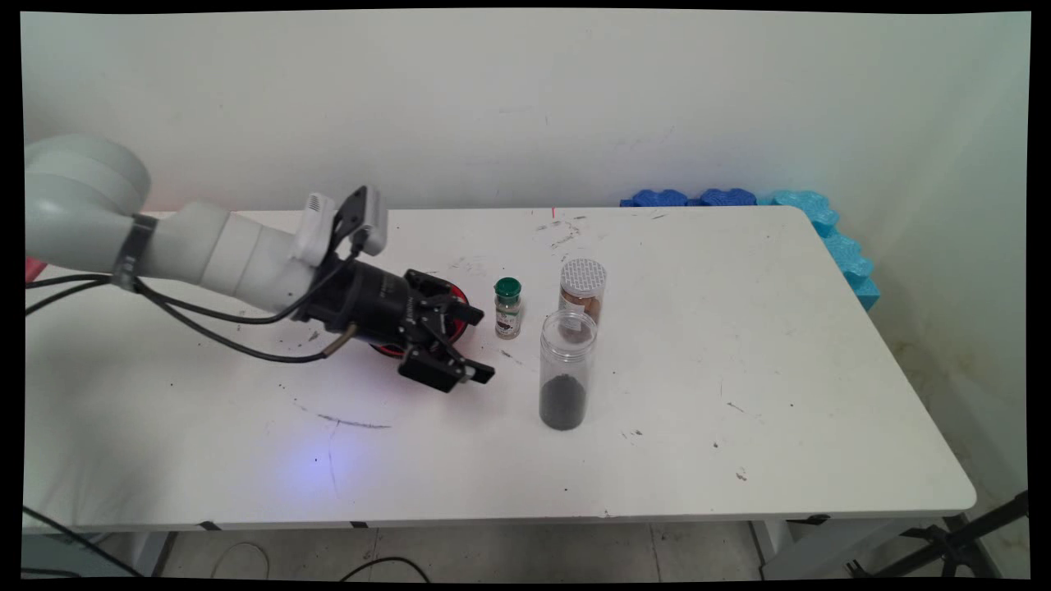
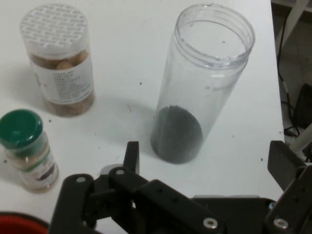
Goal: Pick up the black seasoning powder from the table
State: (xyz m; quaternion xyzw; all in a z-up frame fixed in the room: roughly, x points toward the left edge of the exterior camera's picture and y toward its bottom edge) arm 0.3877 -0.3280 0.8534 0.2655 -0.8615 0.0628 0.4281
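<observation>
Clear open jar (image 1: 566,379) with dark granules at its bottom stands upright on my white table (image 1: 739,345), just ahead of the gripper (image 1: 476,343), apart from it and untouched. I see the jaws spread wide and empty; in my hand view the jar (image 2: 202,83) sits in line with the gap between the two fingers (image 2: 130,155). Beyond the jar stands a white-capped jar (image 1: 582,291) with brown contents, close behind it. A small green-capped spice bottle (image 1: 507,308) stands beside the clear jar, towards the gripper's far finger. A red object (image 1: 456,297) lies partly hidden under the gripper.
</observation>
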